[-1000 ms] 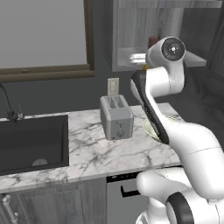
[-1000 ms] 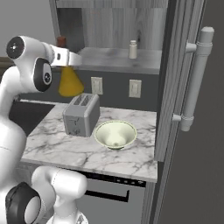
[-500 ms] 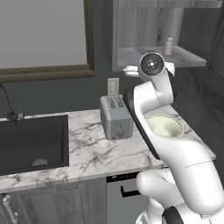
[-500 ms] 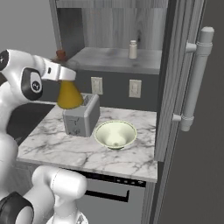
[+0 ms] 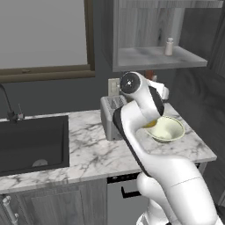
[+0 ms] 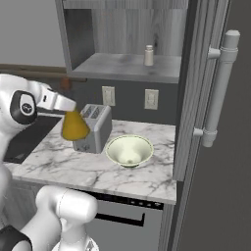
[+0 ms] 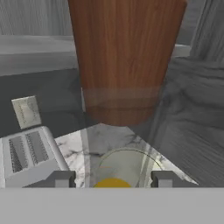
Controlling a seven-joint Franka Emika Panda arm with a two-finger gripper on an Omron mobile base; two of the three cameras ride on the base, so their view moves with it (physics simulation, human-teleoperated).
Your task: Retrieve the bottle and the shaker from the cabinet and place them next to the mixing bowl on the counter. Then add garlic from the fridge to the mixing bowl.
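Lowered from shelf height, the bottle (image 6: 74,126) now hangs over the bench (image 6: 63,164), clamped at the neck by the tool (image 6: 66,104). Toaster (image 6: 94,128) stands just behind it; mixing bowl (image 6: 129,150) further right; shaker (image 6: 149,55) on the cabinet (image 6: 122,68) shelf.

Rendered home kitchen. White marble counter (image 5: 92,151) with grey veins over grey wood-grain fronts. Black sink basin (image 5: 30,143) set in it at left, dark faucet (image 5: 9,105) behind. Silver two-slot toaster (image 6: 93,127) beside a pale mixing bowl (image 6: 130,149). Open wall cabinet (image 6: 127,66) above, small shaker (image 6: 149,55) on its shelf. Outlets (image 6: 151,99) on the dark wall. Tall grey fridge (image 6: 211,147) with thick silver handle (image 6: 218,88) at right. Window frame (image 5: 48,72) over the sink.
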